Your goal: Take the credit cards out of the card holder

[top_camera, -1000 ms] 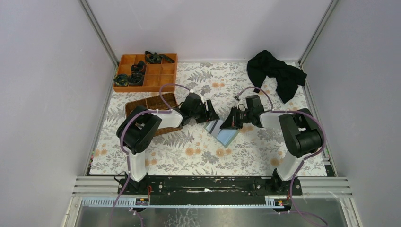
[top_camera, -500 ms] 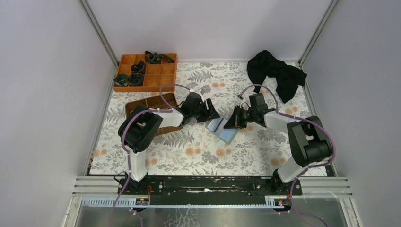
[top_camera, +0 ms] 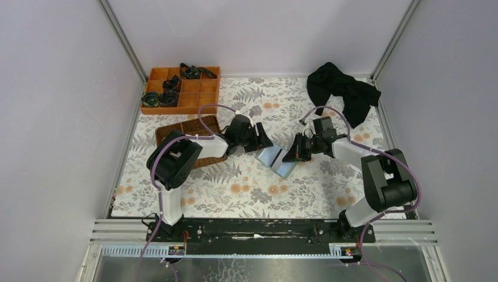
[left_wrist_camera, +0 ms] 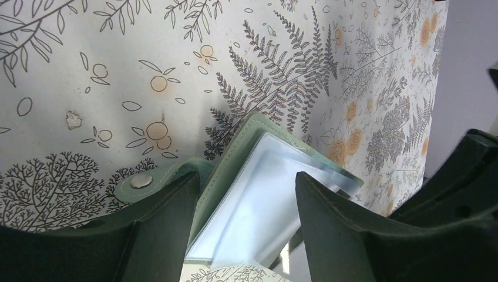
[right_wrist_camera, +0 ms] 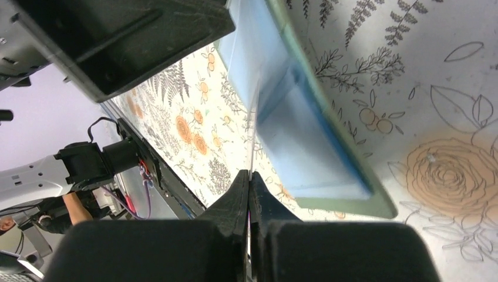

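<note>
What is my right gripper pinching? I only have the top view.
Observer: The right wrist view shows the right gripper shut on a thin sheet seen edge-on, above the open holder. Whether it is a card or a clear sleeve, I cannot tell.
Operator: And the left one?
Observer: The left wrist view shows the left gripper open, with one finger at the edge of the holder and the other over its white pocket. I cannot tell if they touch it.
Operator: Anything else on the holder?
Observer: A green snap tab sticks out from the cover, unfastened.
</note>
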